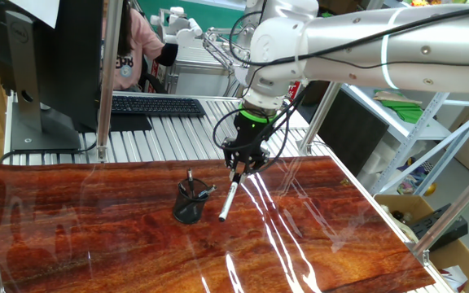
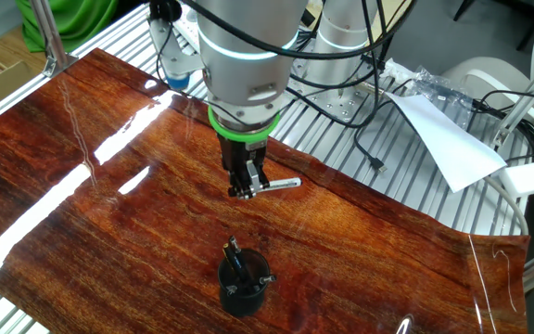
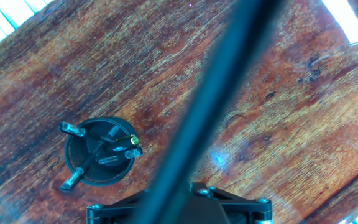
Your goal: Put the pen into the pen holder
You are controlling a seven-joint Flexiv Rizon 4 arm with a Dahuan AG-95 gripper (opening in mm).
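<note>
My gripper hangs above the reddish wood table and is shut on the pen, a slim barrel that is silvery-white with a dark lower tip. The pen slants down and to the left, its lower end just right of the pen holder. The other fixed view shows the pen sticking out sideways from the gripper, with the pen holder nearer the front. In the hand view a cable close to the camera is a blurred dark bar, and the pen holder, holding several short dark pens, lies to its left.
Behind the table stand a monitor and a keyboard, and a person in pink sits further back. A cardboard box is off the right edge. A white sheet and cables lie on the metal rails.
</note>
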